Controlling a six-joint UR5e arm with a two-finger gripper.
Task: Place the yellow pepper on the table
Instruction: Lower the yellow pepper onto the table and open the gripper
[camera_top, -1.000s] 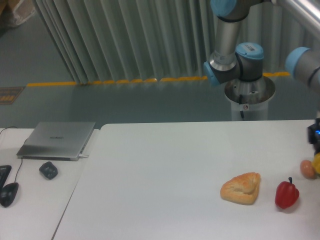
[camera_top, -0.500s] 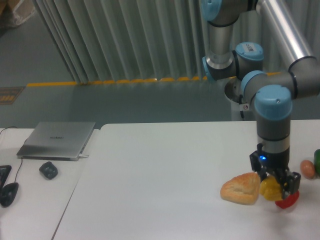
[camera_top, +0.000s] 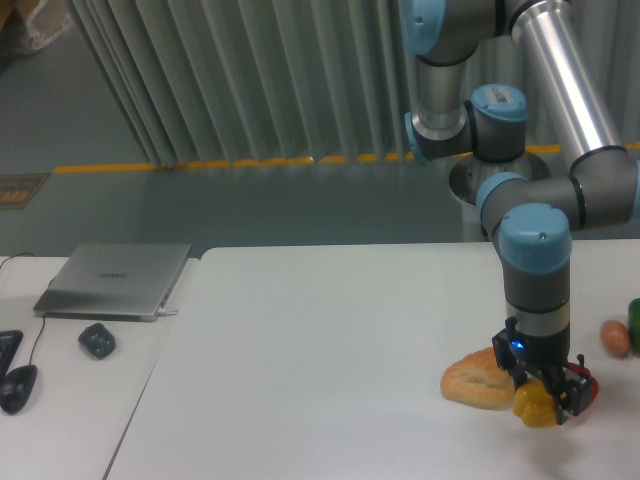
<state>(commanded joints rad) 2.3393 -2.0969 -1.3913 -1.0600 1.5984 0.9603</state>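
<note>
pepper in my grip, over the table

fixed camera: my gripper (camera_top: 541, 400) hangs straight down from the wrist at the right side of the table (camera_top: 320, 350). my fingers are closed around the yellow pepper (camera_top: 535, 405), which shows as a glossy yellow lump between them, its lower part sticking out below the dark fingers. a small blue light glows on the gripper body just above. i cannot tell whether the pepper touches the white top or hangs clear of it.

the bread (camera_top: 478, 379) lies just to the left of the pepper, and my gripper covers its right end. the red pepper (camera_top: 588, 388) is mostly hidden behind my gripper, only a red edge showing at its right side. further right, near the frame edge, are a small orange-pink item (camera_top: 615, 338) and a sliver of something green (camera_top: 634, 325), too cut off to name.

on the narrower desk (camera_top: 70, 400) at the left lie a closed laptop (camera_top: 113, 281), a small dark object (camera_top: 97, 341) and a mouse (camera_top: 17, 388) on its cable.
</note>
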